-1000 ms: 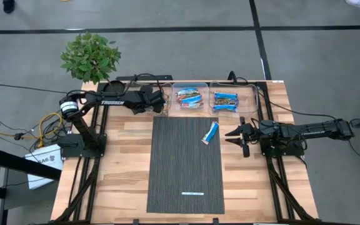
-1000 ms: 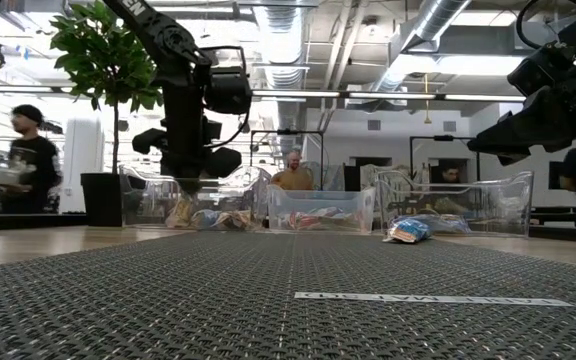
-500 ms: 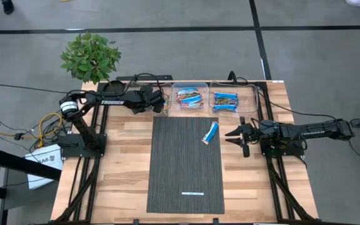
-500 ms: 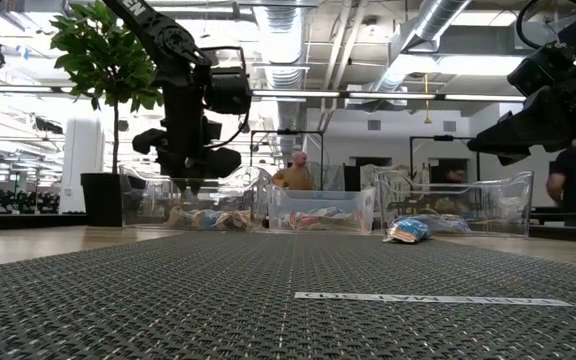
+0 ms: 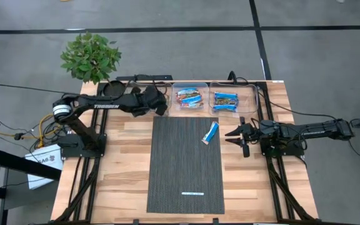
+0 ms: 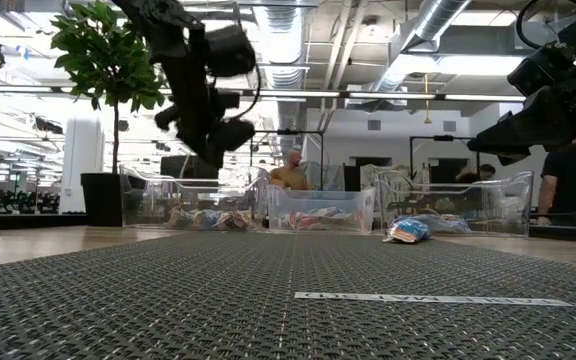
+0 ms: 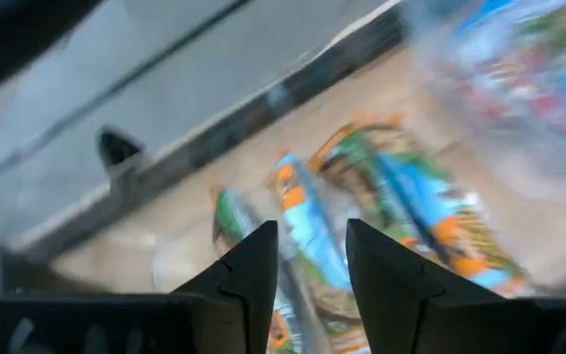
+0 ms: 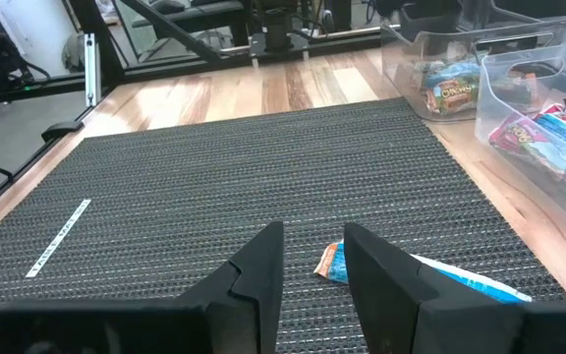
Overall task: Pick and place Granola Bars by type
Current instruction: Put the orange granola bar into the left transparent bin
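One bright blue granola bar (image 5: 210, 132) lies flat on the dark mat (image 5: 186, 175); it also shows in the low view (image 6: 408, 231) and the right wrist view (image 8: 440, 277). My right gripper (image 5: 232, 137) hovers open just right of that bar, above the table. My left gripper (image 5: 161, 106) hangs open above the left bin (image 6: 203, 198), over tan-orange multicoloured bars (image 7: 411, 206) lying in it. The middle bin (image 5: 189, 86) holds blue and orange-red bars. The right bin (image 5: 225, 86) holds bright blue bars.
Three clear bins stand in a row along the table's far edge. A potted plant (image 5: 90, 56) stands at the far left corner. A thin white strip (image 5: 192, 194) lies near the mat's near end. People show in the room beyond the table (image 6: 293, 175).
My left gripper has risen from low inside the left bin to well above its rim and has tipped as it rose. The right arm and the blue bar on the mat have kept still.
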Controlling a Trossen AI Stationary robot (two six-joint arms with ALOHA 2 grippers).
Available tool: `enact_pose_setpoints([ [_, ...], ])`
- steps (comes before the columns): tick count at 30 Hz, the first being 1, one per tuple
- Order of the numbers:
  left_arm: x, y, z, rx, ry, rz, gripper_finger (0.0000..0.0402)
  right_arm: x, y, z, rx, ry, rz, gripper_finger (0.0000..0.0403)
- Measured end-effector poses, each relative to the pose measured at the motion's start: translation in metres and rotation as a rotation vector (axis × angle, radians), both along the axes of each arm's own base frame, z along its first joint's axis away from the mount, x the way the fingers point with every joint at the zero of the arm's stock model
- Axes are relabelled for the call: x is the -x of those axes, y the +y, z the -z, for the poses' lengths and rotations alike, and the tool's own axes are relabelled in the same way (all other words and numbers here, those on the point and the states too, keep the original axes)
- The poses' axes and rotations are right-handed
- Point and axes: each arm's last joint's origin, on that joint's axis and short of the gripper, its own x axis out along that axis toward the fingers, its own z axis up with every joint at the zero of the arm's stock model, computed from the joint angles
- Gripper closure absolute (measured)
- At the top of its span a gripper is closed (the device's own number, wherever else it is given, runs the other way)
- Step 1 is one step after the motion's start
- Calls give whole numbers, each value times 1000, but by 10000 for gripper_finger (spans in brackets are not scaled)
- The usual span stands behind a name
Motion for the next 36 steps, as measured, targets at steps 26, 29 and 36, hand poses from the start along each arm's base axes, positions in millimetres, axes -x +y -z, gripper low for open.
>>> enact_pose_setpoints([
  [26, -43, -133, -40, -512, 358, 1393, 285, 0, 0, 0, 0, 0, 0, 301],
  [29, -48, -139, -33, -552, 458, 1480, 285, 0, 0, 0, 0, 0, 0, 301],
  [36, -75, -145, -35, -651, 631, 1605, 285, 0, 0, 0, 0, -1, 0, 301],
])
